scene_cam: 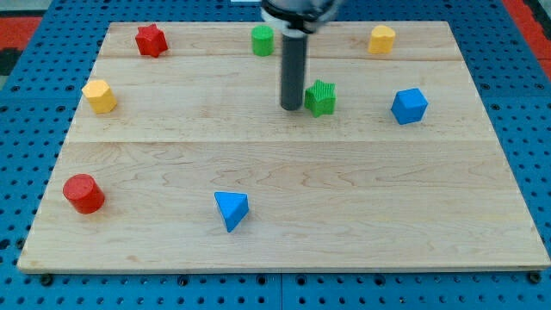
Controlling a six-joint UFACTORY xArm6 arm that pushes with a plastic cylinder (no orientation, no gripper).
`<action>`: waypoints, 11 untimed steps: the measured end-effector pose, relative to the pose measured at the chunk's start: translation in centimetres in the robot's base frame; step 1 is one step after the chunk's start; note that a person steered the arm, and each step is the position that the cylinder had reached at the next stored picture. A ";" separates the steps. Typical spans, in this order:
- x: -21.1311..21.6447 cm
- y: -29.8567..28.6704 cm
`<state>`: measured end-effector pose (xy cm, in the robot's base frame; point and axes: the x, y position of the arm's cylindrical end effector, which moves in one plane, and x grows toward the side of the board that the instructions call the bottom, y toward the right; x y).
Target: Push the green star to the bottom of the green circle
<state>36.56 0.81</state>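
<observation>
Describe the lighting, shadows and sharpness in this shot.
Camera view: even, soft light on the wooden board, no harsh glare; blocks such as the blue triangle cast only faint, short shadows. Edges are fairly sharp, with slight softness on the green star beside my tip. The arm's top is cropped at the view's top.

Wide open stretch across the middle and lower desk [362, 224], broken only by the red cylinder [83, 193] at the view's lower left and the blue triangle [232, 209] below centre. Tighter near the top: my tip [292, 107] just beside the green star [321, 97] on its left, the green circle [263, 40] up and to the left, with open wood directly beneath that circle. Further right, the blue cube [410, 105], well apart from the star. Along the edges, the red star [151, 40], a yellow block [382, 39] and another yellow block [100, 95], all clear of the centre lane.
</observation>
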 end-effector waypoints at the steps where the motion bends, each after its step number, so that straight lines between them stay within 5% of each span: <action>1: 4.0 0.5; 3: 3.5 7.6; 4: -2.3 0.8; 5: -7.0 0.9; 6: -2.4 2.5; 8: -9.0 7.7; 11: -9.6 2.6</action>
